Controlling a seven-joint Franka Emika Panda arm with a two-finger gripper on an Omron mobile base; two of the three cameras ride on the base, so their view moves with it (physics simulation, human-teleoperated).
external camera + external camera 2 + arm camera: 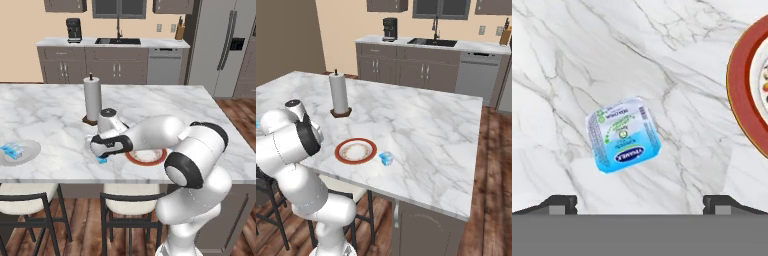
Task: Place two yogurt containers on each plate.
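A light-blue and white yogurt container [623, 134] lies lid-up on the marble, just left of the red-orange-rimmed plate [739, 90]. My gripper [640, 205] hovers over it, open, fingertips [559, 204] spread wide on either side and touching nothing. In the left base view the gripper [102, 154] points down at this container [102, 160], beside the red-rimmed plate [146, 156]. Another yogurt container [387, 158] sits on the counter to the right of that plate [356, 150]. The pale grey plate [31, 150] at the far left carries light-blue yogurt packs [12, 150].
A paper-towel roll on a dark angular base [92, 100] stands behind the gripper. The island's front edge [75, 180] is close, with stools [25, 197] below it. My own arm [286, 140] blocks the left part of the right base view.
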